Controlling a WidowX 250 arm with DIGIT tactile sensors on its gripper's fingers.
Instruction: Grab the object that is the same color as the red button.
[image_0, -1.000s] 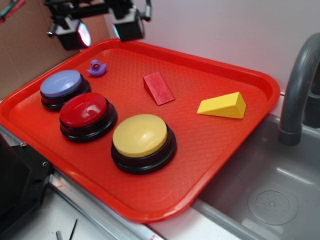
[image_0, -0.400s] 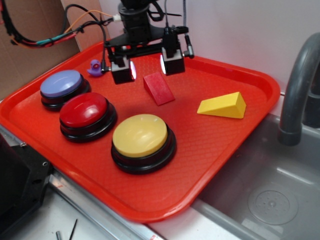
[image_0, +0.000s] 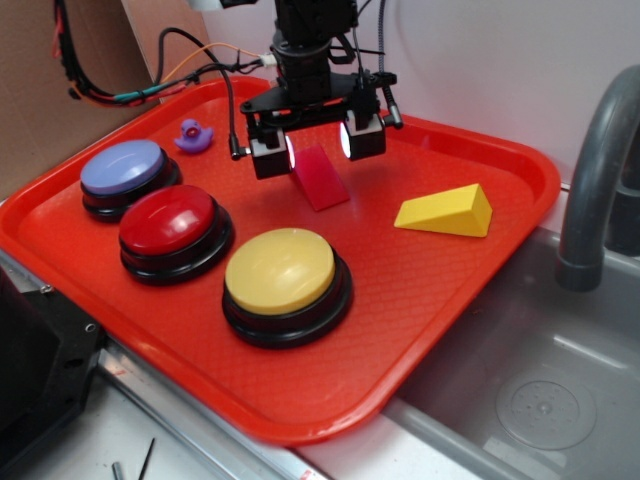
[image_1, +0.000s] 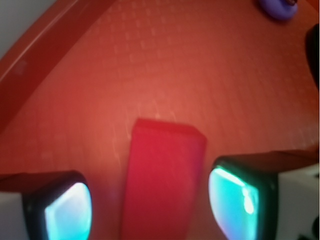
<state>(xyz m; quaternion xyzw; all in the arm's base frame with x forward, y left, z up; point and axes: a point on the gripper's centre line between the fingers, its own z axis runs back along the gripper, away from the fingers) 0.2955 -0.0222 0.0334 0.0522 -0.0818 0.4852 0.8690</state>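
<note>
1. I have the gripper spread wide, its two lit pads on either side of the dark-red wedge, pinching nothing.
2. The wedge lies flat on the red tray, toward the far middle, beyond the red button and left of the yellow wedge.
3. In the wrist view the wedge sits between the pads, a touch closer to the right one, its long axis running along the gap.
4. I judge a short drop, then closing across its narrow width.
</note>
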